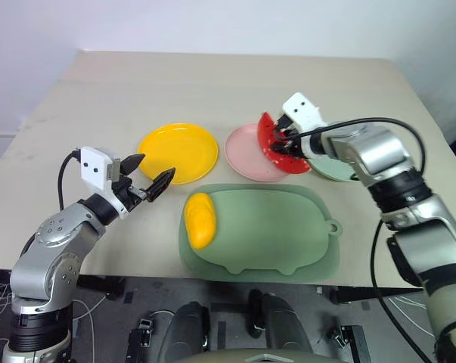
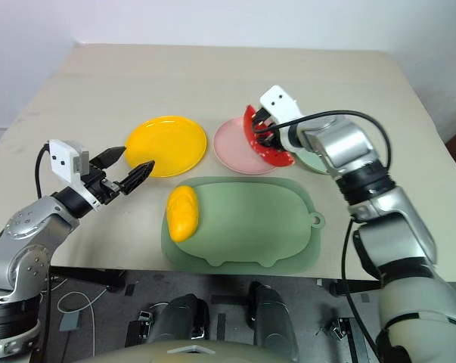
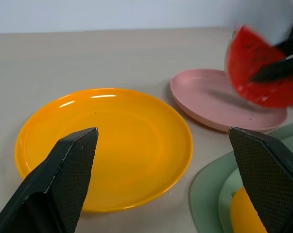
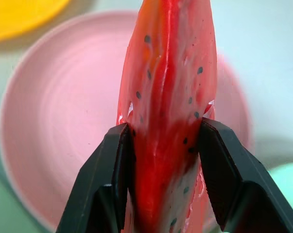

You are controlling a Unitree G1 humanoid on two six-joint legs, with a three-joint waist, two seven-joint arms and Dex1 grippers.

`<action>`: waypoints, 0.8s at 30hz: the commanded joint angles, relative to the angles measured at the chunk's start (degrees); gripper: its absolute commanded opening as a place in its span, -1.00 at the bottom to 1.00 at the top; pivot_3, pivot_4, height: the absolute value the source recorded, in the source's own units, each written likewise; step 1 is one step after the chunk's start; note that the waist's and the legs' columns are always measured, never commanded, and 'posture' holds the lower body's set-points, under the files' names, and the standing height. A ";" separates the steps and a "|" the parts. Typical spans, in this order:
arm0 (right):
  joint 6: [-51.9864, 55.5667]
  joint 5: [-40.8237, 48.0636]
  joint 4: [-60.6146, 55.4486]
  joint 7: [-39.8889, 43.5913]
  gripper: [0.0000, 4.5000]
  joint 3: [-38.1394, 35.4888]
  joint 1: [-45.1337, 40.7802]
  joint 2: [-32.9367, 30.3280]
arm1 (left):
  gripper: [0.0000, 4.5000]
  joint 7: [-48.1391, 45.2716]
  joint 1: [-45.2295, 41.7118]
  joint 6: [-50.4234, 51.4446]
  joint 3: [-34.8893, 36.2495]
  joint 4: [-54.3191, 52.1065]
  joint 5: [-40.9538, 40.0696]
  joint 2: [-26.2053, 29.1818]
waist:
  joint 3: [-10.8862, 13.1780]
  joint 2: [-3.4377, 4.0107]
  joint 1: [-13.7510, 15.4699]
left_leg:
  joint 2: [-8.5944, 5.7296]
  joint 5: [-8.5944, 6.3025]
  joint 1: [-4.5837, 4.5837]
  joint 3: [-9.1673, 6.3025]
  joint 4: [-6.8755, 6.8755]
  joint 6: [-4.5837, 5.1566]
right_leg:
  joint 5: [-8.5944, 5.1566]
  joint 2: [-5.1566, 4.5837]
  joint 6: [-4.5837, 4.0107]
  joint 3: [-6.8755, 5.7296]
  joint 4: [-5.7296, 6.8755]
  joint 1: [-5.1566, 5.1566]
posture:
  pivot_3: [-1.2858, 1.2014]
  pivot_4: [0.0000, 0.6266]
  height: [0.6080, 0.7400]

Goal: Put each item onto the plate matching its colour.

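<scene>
1. Right gripper (image 4: pixel 164 141) pinches the red watermelon wedge (image 1: pixel 277 144) between both black fingers (image 4: pixel 110 170); the wedge stands on edge in the grip, seeded red flesh showing.
2. The wedge hangs over the right rim of the pink plate (image 1: pixel 246 155); whether it touches the plate cannot be told.
3. Left gripper (image 1: pixel 147 177) has its fingers spread wide, nothing between them; it hovers just in front of the yellow plate (image 1: pixel 178 151), pointing toward it.
4. Yellow plate lies bare at the left of the plate row; the pink plate sits just beside it, to its right.
5. Light green plate (image 1: pixel 335 170) sits right of the pink plate, mostly hidden behind the right arm.
6. Yellow mango-like fruit (image 1: pixel 200 218) lies on the left end of the pale green pig-shaped mat (image 1: pixel 288 234), near the open left gripper and well apart from the right gripper.
7. The mat lies in front of the three plates on the beige table (image 1: pixel 212 83); its far edge comes close to the yellow and pink plates.
8. In the left wrist view the wedge (image 3: pixel 263 73) shows above the pink plate, a dark finger across it.
</scene>
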 commanded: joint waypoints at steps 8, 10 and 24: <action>-17.91 -8.41 -0.43 5.76 0.98 -5.10 -2.04 1.32 | 1.00 4.38 3.86 6.48 4.77 -10.38 -4.54 1.81 | 0.02 0.04 -0.69 | 0.05 0.03 -0.02 -0.03 0.00 -0.06 | 0.00 -0.05 0.01 -0.01 0.01 -0.01 | 0.03 -0.52 1.00; -18.54 -7.95 -4.15 5.85 0.98 -7.75 -1.10 0.37 | 1.00 6.69 3.68 9.86 5.09 -12.63 -6.51 2.04 | 0.03 0.04 -0.66 | 0.05 0.04 -0.01 -0.05 0.00 -0.07 | 0.00 -0.05 0.01 0.00 0.04 -0.02 | 0.03 -0.52 1.00; -14.56 5.88 -28.24 17.06 0.98 -26.21 18.62 -9.24 | 1.00 35.96 -5.87 40.61 -3.78 -24.04 -22.41 -6.37 | 0.02 0.00 0.36 | 0.02 0.04 0.15 -0.15 0.01 -0.08 | 0.02 -0.04 0.02 0.00 0.05 0.18 | 0.03 -0.52 1.00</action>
